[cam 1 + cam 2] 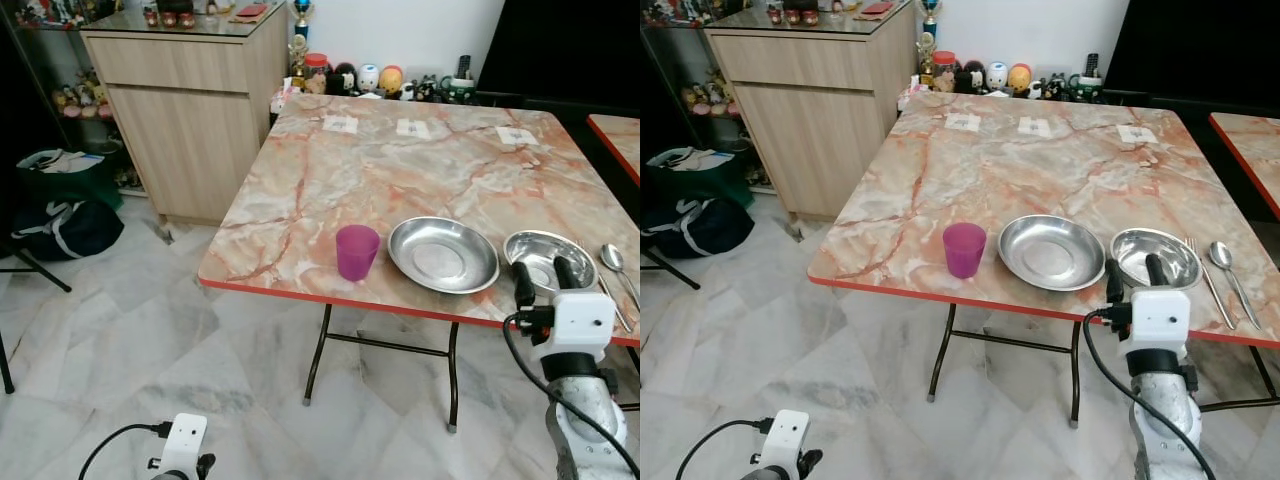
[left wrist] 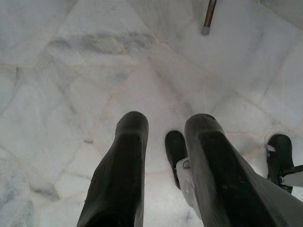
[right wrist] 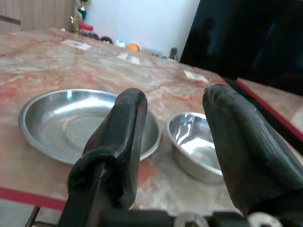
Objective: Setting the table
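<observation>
On the marble table point(image 1: 400, 165) near its front edge stand a purple cup point(image 1: 356, 251), a wide steel plate point(image 1: 443, 253) and a small steel bowl point(image 1: 543, 257). A fork point(image 1: 1206, 275) and a spoon point(image 1: 616, 262) lie to the right of the bowl. My right gripper point(image 1: 542, 276) is open at the table's front edge, just before the bowl, fingers pointing forward with nothing between them. The right wrist view looks past both fingers point(image 3: 118, 142) at the plate point(image 3: 75, 125) and bowl point(image 3: 196, 142). My left gripper point(image 2: 165, 156) hangs low over the floor, open and empty.
Three white paper squares point(image 1: 412, 128) lie along the table's far side. A wooden cabinet point(image 1: 190, 110) stands at the left, with figurines point(image 1: 365, 78) behind the table. Dark bags point(image 1: 60, 205) sit on the marble floor at far left. A second table's corner point(image 1: 615, 135) is at the right.
</observation>
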{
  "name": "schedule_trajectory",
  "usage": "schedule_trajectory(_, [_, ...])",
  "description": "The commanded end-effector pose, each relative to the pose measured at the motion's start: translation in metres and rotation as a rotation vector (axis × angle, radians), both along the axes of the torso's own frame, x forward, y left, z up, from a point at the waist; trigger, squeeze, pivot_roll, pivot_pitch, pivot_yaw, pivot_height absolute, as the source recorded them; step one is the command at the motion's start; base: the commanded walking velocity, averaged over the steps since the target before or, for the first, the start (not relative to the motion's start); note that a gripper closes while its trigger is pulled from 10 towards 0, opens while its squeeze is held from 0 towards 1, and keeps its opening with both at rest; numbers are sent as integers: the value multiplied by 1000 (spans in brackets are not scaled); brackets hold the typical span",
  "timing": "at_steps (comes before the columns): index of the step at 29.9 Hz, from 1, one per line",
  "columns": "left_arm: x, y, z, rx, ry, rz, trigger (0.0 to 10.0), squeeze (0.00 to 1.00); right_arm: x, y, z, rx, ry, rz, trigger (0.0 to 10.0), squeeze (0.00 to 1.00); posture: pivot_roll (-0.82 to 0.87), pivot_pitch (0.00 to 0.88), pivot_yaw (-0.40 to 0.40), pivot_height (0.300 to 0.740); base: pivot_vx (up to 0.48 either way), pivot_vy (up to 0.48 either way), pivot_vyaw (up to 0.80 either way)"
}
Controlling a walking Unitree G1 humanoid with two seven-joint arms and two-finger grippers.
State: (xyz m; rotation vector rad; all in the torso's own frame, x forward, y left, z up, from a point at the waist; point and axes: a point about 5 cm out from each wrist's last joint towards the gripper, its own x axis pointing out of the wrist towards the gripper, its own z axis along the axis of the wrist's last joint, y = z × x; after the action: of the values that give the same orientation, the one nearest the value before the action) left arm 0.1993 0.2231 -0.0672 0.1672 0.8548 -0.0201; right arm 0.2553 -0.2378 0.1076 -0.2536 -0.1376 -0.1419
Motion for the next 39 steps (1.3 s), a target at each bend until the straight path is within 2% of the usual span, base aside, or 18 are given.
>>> schedule_trajectory(1, [-1, -1, -1, -2, 6, -11, 10000, 0, 3, 10, -1, 33, 2, 5, 10000, 0, 67, 0, -29, 740, 266, 0, 0])
schedule_trajectory(4, [-2, -1, -1, -2, 6, -14, 10000, 0, 5, 28, -1, 70, -14, 34, 10000, 0, 70, 0, -26, 740, 295, 0, 0])
schedule_trajectory(6, [-2, -1, -1, -2, 6, -14, 10000, 0, 6, 32, -2, 80, -15, 40, 10000, 0, 73, 0, -26, 740, 319, 0, 0])
schedule_trajectory(17, [-1, 1, 0, 3, 3, -12, 10000, 0, 6, 32, 1, 94, -29, 33, 10000, 0, 69, 0, -29, 740, 341, 0, 0])
schedule_trajectory(25, [-1, 0, -1, 0, 0, -7, 10000, 0, 3, 35, 3, 123, -55, -23, 10000, 0, 70, 0, -36, 740, 0, 0, 0])
schedule_trajectory(30, [-2, 0, -1, 0, 2, -6, 10000, 0, 0, 35, 0, 187, -53, -79, 10000, 0, 70, 0, -38, 740, 0, 0, 0])
schedule_trajectory(34, [-3, 0, -1, 1, 4, -5, 10000, 0, -6, 34, -7, 312, -27, -126, 10000, 0, 73, 0, -40, 740, 0, 0, 0])
schedule_trajectory(38, [-3, 0, -1, 0, 4, -4, 10000, 0, -12, 30, -14, 365, 18, -182, 10000, 0, 71, 0, -38, 740, 0, 0, 0])
schedule_trajectory(39, [-3, 0, -1, 1, 5, -4, 10000, 0, -14, 27, -19, 379, 57, -214, 10000, 0, 71, 0, -38, 740, 0, 0, 0])
